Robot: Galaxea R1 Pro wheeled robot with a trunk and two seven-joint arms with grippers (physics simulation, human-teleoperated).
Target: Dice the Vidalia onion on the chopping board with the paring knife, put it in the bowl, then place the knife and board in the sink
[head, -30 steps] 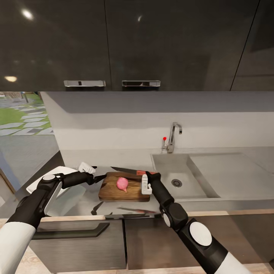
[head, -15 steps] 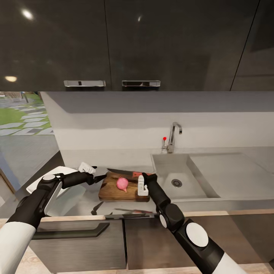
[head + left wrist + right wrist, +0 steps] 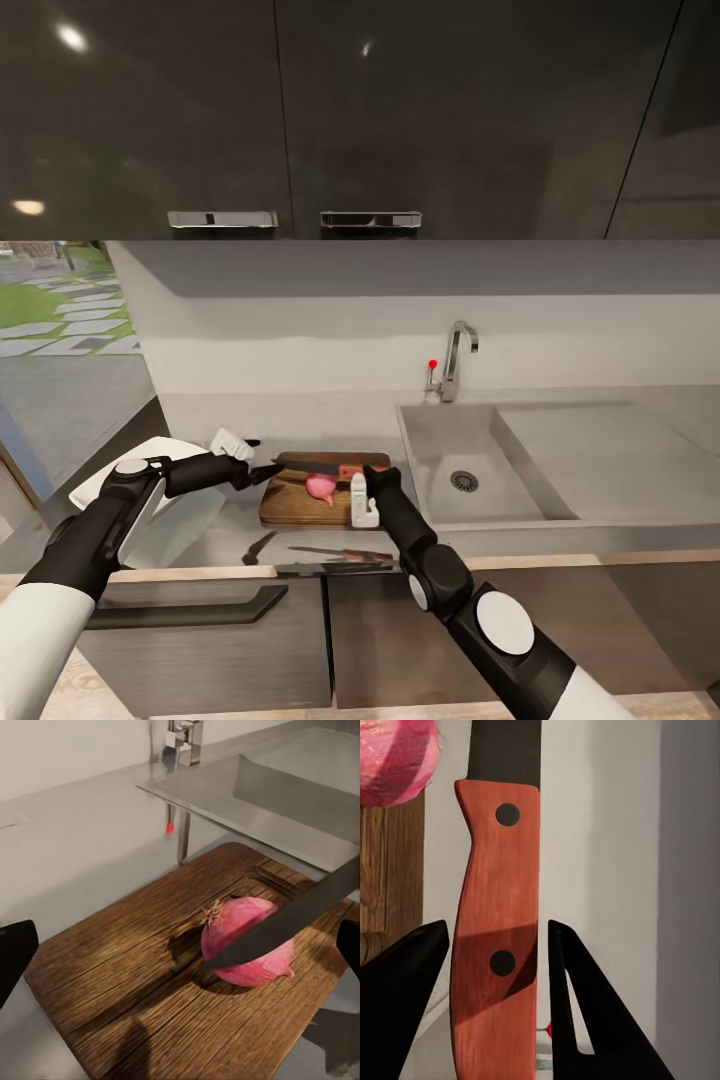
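Two arms reach over the grey bench, and between them lies the board, flat on the bench just left of the sink. The pink onion rests on the board, near its middle. The right pincer holds the knife by the red-orange handle; in the right wrist view the two dark fingers stand on both sides of the handle, one of them touching it, so the pincer is closed on the knife. The dark blade points to the left, across the far part of the board. In the left wrist view the blade crosses in front of the onion and seems to touch its upper side, but I cannot tell if it cuts in. The left pincer is beside the left short edge of the board; in the left wrist view its dark fingertips stand far apart, so it is open and holds nothing. The white bowl is on the bench to the left, partly hidden behind the left arm. The tap with the red knob stands behind the sink.
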